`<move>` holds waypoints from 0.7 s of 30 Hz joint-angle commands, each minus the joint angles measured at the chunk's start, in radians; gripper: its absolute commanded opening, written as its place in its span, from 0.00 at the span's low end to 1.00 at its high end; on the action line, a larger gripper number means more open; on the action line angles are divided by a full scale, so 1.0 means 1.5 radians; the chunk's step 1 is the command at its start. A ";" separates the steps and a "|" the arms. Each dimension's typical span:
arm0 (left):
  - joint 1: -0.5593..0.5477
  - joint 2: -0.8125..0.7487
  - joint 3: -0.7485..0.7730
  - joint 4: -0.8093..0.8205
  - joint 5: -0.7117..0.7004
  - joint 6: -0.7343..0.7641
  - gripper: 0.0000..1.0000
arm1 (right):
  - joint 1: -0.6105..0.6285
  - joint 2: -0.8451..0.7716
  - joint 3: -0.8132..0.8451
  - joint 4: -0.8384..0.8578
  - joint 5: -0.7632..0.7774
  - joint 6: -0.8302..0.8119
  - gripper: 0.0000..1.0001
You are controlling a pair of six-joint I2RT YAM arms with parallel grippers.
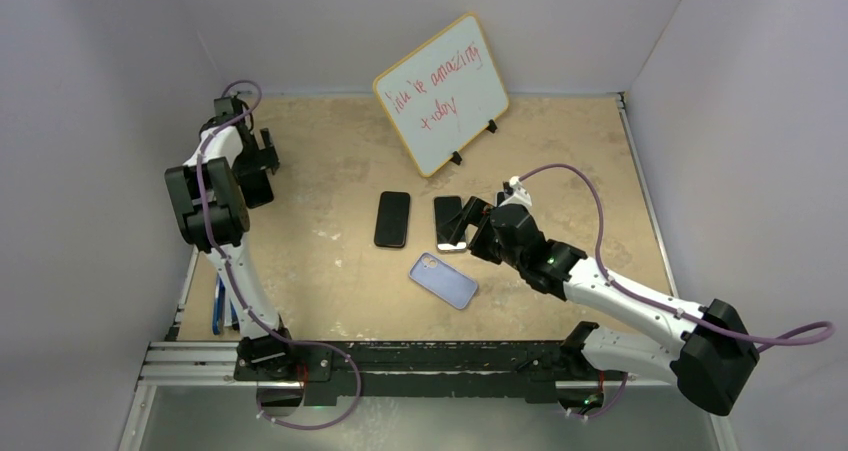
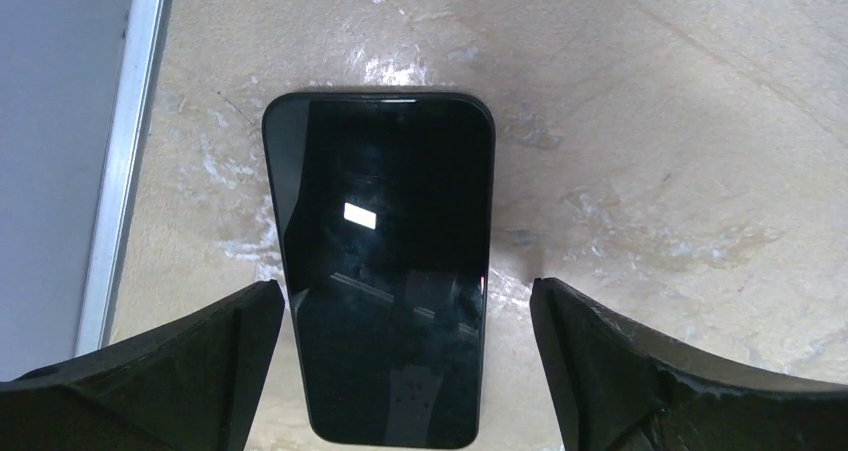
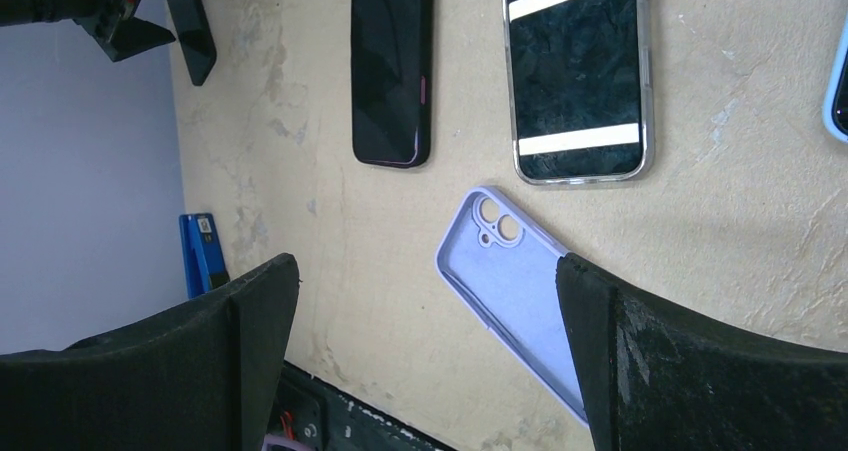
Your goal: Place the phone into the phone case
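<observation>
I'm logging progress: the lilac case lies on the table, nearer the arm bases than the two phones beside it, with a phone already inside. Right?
Not quite: the lilac case is empty. The right wrist view shows its bare inside and open camera cutout. The rest holds: it lies on the table, nearer the bases than the dark phone and the clear-rimmed phone.

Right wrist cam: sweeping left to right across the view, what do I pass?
Blue object at the table's edge → black phone → clear-rimmed phone → light blue item cut off at the right edge. The lavender case overlaps the clear-rimmed phone's span, so I leave it out.
</observation>
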 commanded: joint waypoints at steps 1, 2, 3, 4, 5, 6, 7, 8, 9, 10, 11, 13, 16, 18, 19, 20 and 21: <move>0.013 0.019 0.040 -0.015 0.008 0.017 1.00 | -0.003 0.003 0.035 -0.010 0.027 -0.020 0.99; 0.017 0.020 0.039 -0.014 0.012 0.018 1.00 | -0.003 0.004 0.036 -0.012 0.027 -0.021 0.99; 0.020 0.021 0.037 -0.014 0.019 0.017 1.00 | -0.003 0.004 0.036 -0.014 0.029 -0.022 0.99; 0.024 0.020 0.035 -0.013 0.025 0.016 1.00 | -0.003 0.004 0.037 -0.017 0.030 -0.022 0.99; 0.026 0.020 0.030 -0.009 0.028 0.016 1.00 | -0.003 0.005 0.037 -0.019 0.032 -0.022 0.99; 0.029 0.018 0.024 -0.004 0.029 0.016 1.00 | -0.003 0.005 0.037 -0.021 0.032 -0.022 0.99; 0.030 0.017 0.019 0.001 0.029 0.017 1.00 | -0.004 0.006 0.038 -0.025 0.033 -0.021 0.99; 0.032 0.019 0.016 0.003 0.034 0.018 1.00 | -0.003 0.006 0.039 -0.028 0.034 -0.019 0.99; 0.034 0.021 0.014 0.005 0.041 0.018 1.00 | -0.003 0.006 0.038 -0.030 0.035 -0.017 0.99; 0.035 0.024 0.013 0.005 0.043 0.018 0.99 | -0.003 0.006 0.038 -0.034 0.036 -0.015 0.99; 0.035 0.028 0.013 0.004 0.046 0.017 0.99 | -0.003 0.005 0.038 -0.037 0.039 -0.013 0.99; 0.035 0.032 0.012 0.004 0.056 0.014 0.97 | -0.003 0.005 0.038 -0.039 0.042 -0.012 0.99; 0.035 0.032 0.005 0.009 0.072 0.013 0.93 | -0.003 0.004 0.038 -0.033 0.037 -0.016 0.99; 0.035 0.031 0.002 0.009 0.078 0.010 0.90 | -0.003 0.003 0.035 -0.023 0.029 -0.022 0.99; 0.035 0.030 0.000 0.007 0.079 0.009 0.88 | -0.003 0.002 0.032 -0.016 0.026 -0.022 0.99; 0.035 0.028 -0.005 0.007 0.097 0.007 0.86 | -0.003 0.002 0.030 -0.013 0.023 -0.023 0.98; 0.035 0.021 -0.012 0.008 0.108 0.006 0.83 | -0.003 0.001 0.028 -0.011 0.021 -0.023 0.98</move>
